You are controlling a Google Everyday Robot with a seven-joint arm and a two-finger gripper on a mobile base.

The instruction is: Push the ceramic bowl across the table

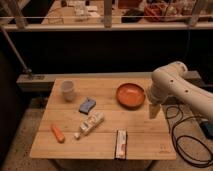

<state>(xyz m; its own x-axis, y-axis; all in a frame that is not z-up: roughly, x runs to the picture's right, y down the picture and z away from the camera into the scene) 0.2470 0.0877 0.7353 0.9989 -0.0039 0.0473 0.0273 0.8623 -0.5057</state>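
At the near edge of the desk [150, 146] lay a flat packet [120, 144]. An orange stick [58, 133] lay to its left, and a white bottle [90, 124] lay on its side just behind. Further in sat a blue block [87, 105]. The gripper [153, 113] hung well above the desk's right side, just beside the bowl [131, 95] and slightly nearer than it. Whether it was open or closed could not be told. The bowl stood upright in the far right part of the desk, with the cup [68, 90] well apart at far left. The step seemed to be lining up for the push. It would go best with the gripper meeting the bowl's right wall squarely and low, then moving slowly leftward so the glossy dish slid rather than spun.
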